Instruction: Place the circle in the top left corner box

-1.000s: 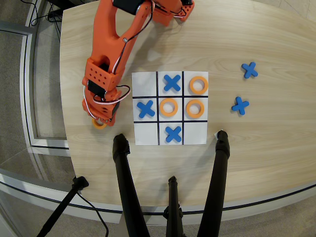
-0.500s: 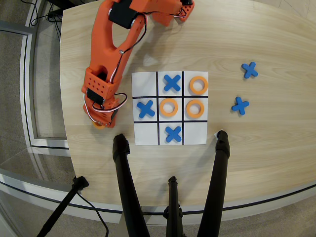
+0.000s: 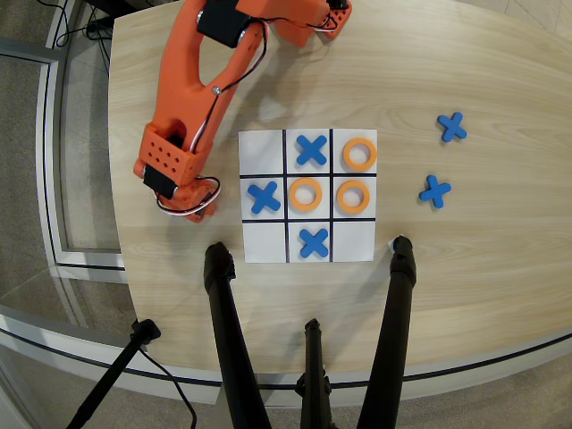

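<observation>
Risk first: the pincer (image 3: 188, 204) is hidden under the arm's own orange wrist block in the overhead view, so I cannot tell whether its jaws are wide, narrow or closed on anything. The circle I am meant to move shows nowhere on the bare worktop (image 3: 465, 268). It may lie beneath the pincer, but that is a guess. If the grip is shallow or off-centre, the ring could slip out on the way across and land on a line or in the wrong cell. The top left corner box (image 3: 261, 150) lies just right of the pincer and a little farther from me up the view, and it is empty. Below it, level with the pincer, sits a blue X (image 3: 264, 197), close enough that a low sweep could knock it. Three orange rings (image 3: 305, 194) already fill cells farther right, so a careless drop could nudge those too. The arm reaches down the view from its base at the top edge, the forearm slanting left, the wrist folded over the worktop just left of the white sheet (image 3: 353, 246), with a white cable (image 3: 207, 198) looping out beside it.
</observation>
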